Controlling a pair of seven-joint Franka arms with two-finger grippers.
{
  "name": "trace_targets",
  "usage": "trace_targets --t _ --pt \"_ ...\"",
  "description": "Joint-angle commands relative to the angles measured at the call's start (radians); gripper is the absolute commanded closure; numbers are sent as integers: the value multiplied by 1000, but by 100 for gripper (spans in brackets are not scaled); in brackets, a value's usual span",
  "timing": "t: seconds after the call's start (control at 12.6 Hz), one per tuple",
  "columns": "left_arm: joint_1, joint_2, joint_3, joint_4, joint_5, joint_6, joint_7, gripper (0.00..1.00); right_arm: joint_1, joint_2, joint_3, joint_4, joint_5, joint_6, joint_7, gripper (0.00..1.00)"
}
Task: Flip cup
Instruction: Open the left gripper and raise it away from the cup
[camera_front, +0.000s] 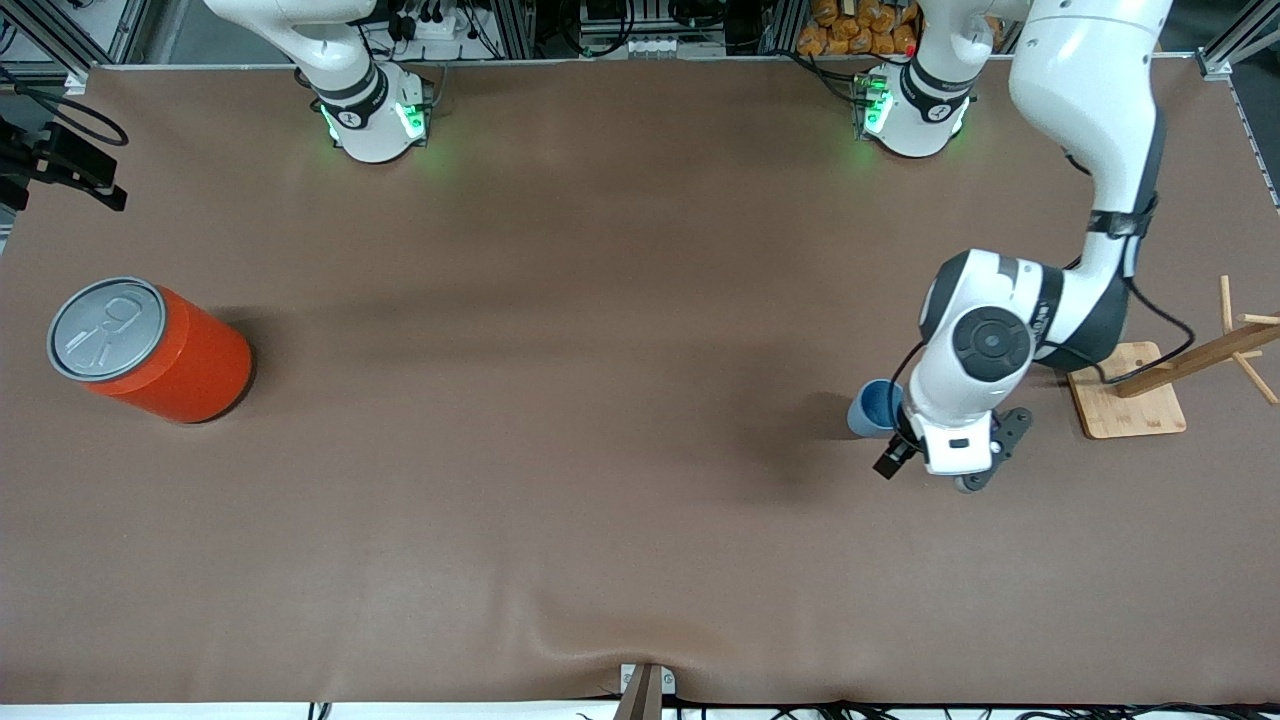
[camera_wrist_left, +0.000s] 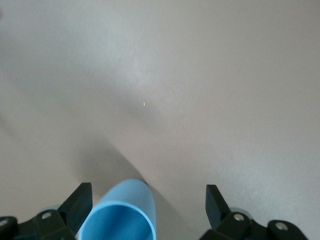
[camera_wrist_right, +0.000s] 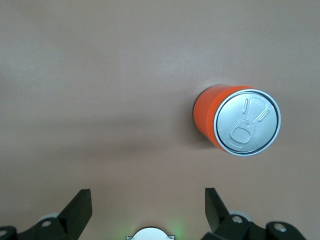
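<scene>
The small light-blue cup (camera_front: 873, 405) stands upright with its darker blue inside facing up, toward the left arm's end of the table. My left gripper (camera_front: 903, 432) is down over it, and the hand covers part of the cup. In the left wrist view the left gripper (camera_wrist_left: 147, 195) is open. The cup (camera_wrist_left: 125, 212) sits below the fingers, closer to one finger (camera_wrist_left: 80, 200) than to the other. My right gripper (camera_wrist_right: 146, 197) is open and empty, high over the table near its own base; it shows at the left edge of the front view.
A large orange can (camera_front: 150, 350) with a grey pull-tab lid stands at the right arm's end of the table; it also shows in the right wrist view (camera_wrist_right: 240, 122). A wooden peg stand on a square base (camera_front: 1125, 390) is beside the left arm.
</scene>
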Motion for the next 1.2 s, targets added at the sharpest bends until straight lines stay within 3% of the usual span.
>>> trace_targets --t 0.0,0.4,0.64,1.12 --pt "22 -63 -6 -9 21 -35 76 0 -15 8 9 20 13 -15 0 0" --pt "79 -195 -13 -13 4 -209 286 0 -15 8 9 20 13 -16 0 0" --pt "94 -304 -13 -19 -37 -373 429 0 -15 8 9 20 13 -16 0 0" --pt "162 -491 -15 -30 -145 -559 717 0 -15 8 9 20 14 -16 0 0"
